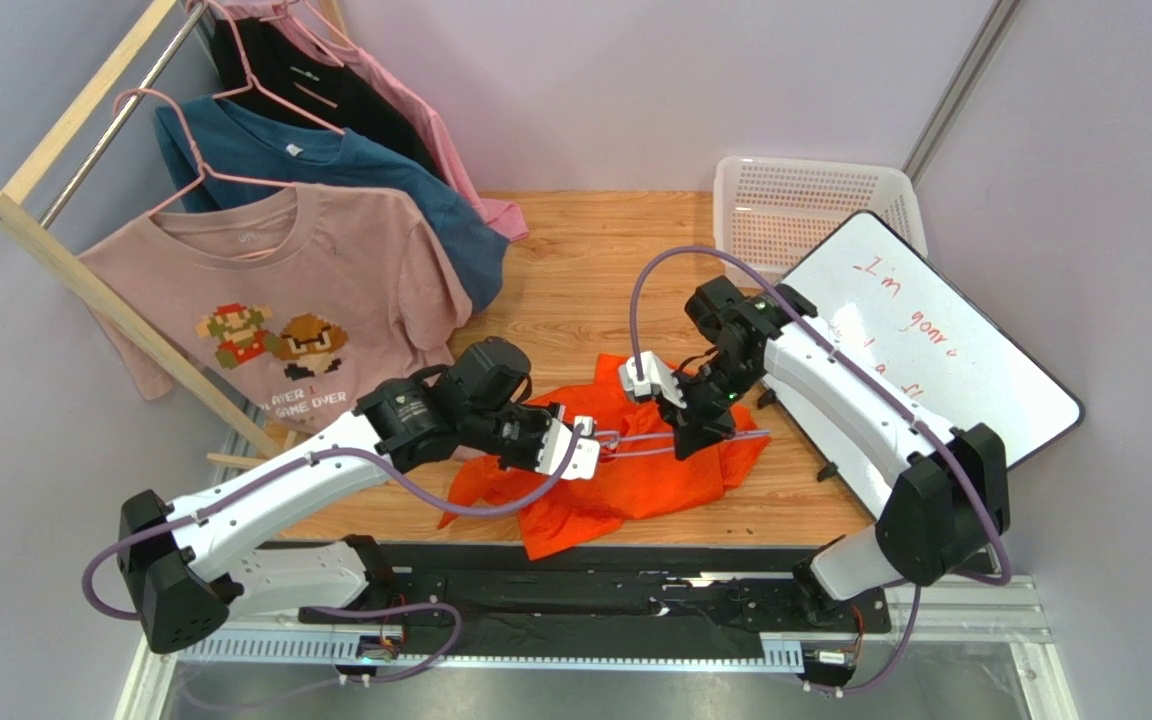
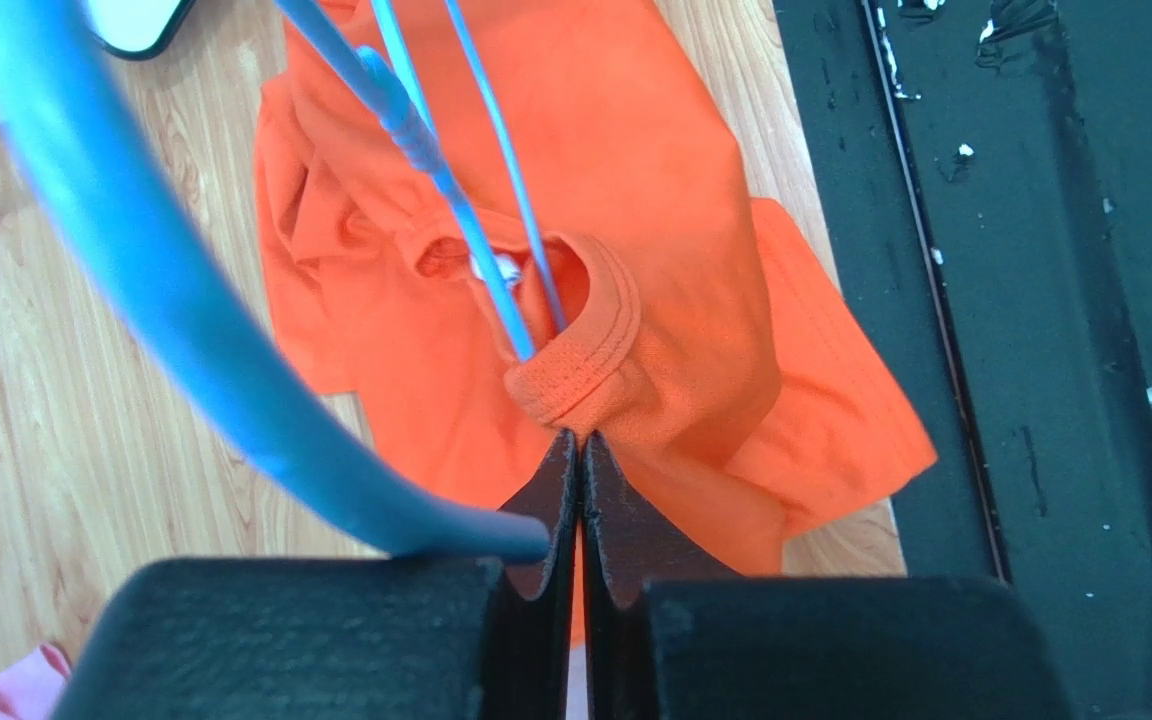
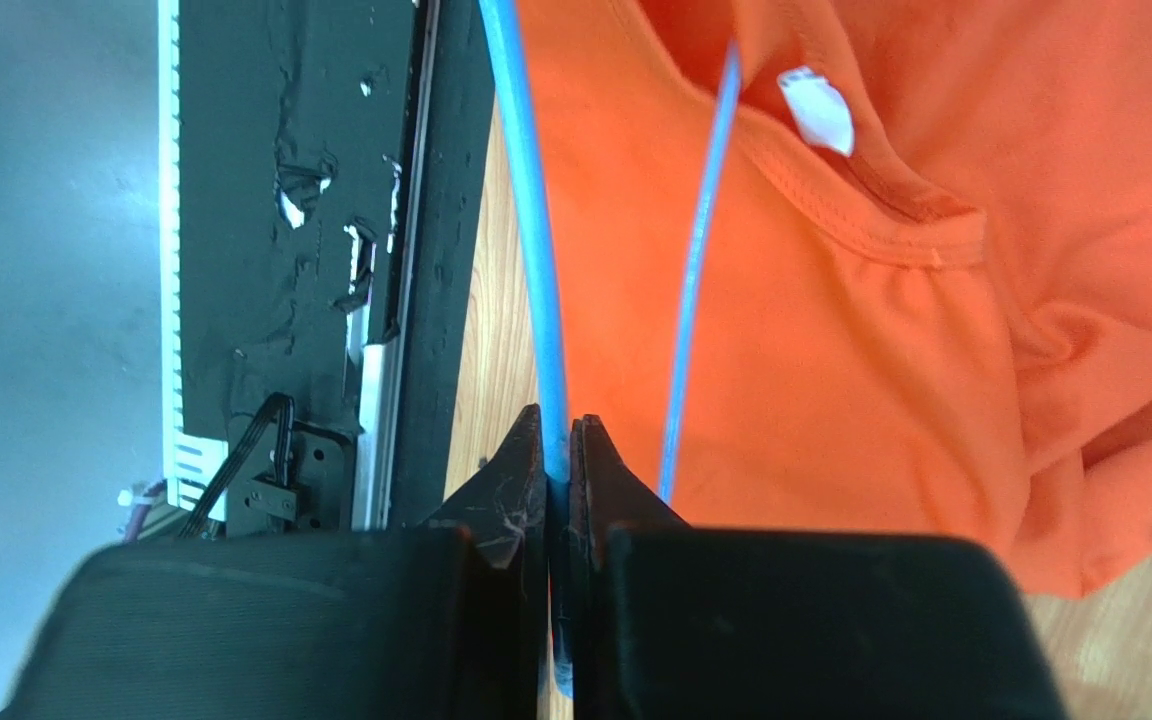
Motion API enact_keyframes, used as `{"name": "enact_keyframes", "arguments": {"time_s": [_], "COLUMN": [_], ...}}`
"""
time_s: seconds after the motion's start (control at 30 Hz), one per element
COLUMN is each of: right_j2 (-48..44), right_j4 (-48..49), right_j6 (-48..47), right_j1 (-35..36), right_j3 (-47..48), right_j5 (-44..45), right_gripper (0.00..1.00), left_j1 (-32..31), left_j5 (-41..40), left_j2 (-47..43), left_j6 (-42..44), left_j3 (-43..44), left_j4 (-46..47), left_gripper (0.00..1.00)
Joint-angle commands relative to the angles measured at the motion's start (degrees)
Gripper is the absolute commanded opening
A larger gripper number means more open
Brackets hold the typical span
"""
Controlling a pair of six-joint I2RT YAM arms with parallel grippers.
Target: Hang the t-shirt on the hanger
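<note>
The orange t-shirt (image 1: 620,473) lies crumpled on the wooden table between the arms. My left gripper (image 1: 602,446) is shut on the shirt's ribbed collar (image 2: 582,368), its jaws pinching the fabric (image 2: 579,446). The light-blue wire hanger (image 1: 639,440) runs between the two grippers, and in the left wrist view two of its wires (image 2: 462,225) pass into the neck opening. A blurred thick part of it curves close past the left finger. My right gripper (image 1: 683,437) is shut on one hanger wire (image 3: 527,225), its tips (image 3: 558,438) beside the shirt (image 3: 838,375) and its white neck label (image 3: 815,108).
A wooden rack (image 1: 102,278) at the back left holds a dusty-pink printed shirt (image 1: 289,300), a dark teal shirt (image 1: 342,173) and others on pink hangers. A white basket (image 1: 815,203) and a whiteboard (image 1: 935,345) lie at the right. A black base strip (image 1: 582,588) lines the near edge.
</note>
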Motion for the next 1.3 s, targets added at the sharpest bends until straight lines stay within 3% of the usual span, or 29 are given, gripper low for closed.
{"name": "enact_keyframes", "arguments": {"time_s": [0.0,0.1,0.17,0.2,0.23,0.33,0.43,0.67,0.8,0.87,0.97,1.0,1.07,1.27], "right_j2": [1.0,1.1,1.2,1.1,1.0,0.7,0.8,0.6,-0.1,-0.4,-0.5,-0.4,-0.2,0.4], "right_j4": [-6.5,-3.6,-2.1,-1.1,-0.8,-0.2,-0.1,1.6,1.9,2.5,3.5,4.0,5.5,9.4], "right_j6": [3.2,5.3,6.2,6.4,6.6,6.1,5.7,6.5,6.5,6.9,8.0,8.9,10.0,14.2], "right_j1": [0.3,1.2,2.0,2.7,2.9,3.3,4.0,4.6,5.1,5.6,6.0,6.2,6.3,6.5], "right_j3": [3.2,3.8,3.9,3.7,3.7,2.7,2.7,3.9,3.9,3.9,4.2,4.4,4.7,4.9], "right_j5": [-6.9,-10.4,-12.1,-12.5,-12.8,-13.5,-13.9,-15.9,-15.9,-15.8,-16.1,-16.2,-16.8,-18.4], "right_gripper": [0.00,0.00,0.00,0.00,0.00,0.00,0.00,0.00,0.00,0.00,0.00,0.00,0.00,0.00], "left_j1": [-0.6,-0.6,-0.6,-0.3,0.2,5.7,10.6,11.1,11.2,11.2,11.0,10.3,9.3,6.5], "left_j5": [1.5,2.1,-0.4,-0.9,-0.4,3.3,3.9,4.8,2.7,6.5,11.3,12.1,13.3,15.1], "left_j2": [-1.9,-1.7,-1.7,-2.1,-3.7,-12.3,-19.6,-19.9,-17.4,-17.0,-15.1,-14.4,-12.7,-11.5], "left_j6": [-3.1,-6.2,-9.6,-12.4,-12.5,-15.6,-14.5,-12.4,-14.5,-14.6,-18.2,-18.9,-19.6,-22.4], "left_j3": [1.7,2.6,3.8,4.2,4.7,0.2,-5.0,-11.2,-13.9,-14.7,-14.5,-13.5,-12.8,-11.9], "left_j4": [-0.3,-0.1,-0.2,-2.5,-4.7,-5.8,-4.2,-1.3,8.8,13.8,18.6,19.0,20.3,21.9], "left_gripper": [0.00,0.02,0.15,0.24,0.44,0.80,0.88,0.87,0.85,0.82,0.62,0.49,0.38,0.34]}}
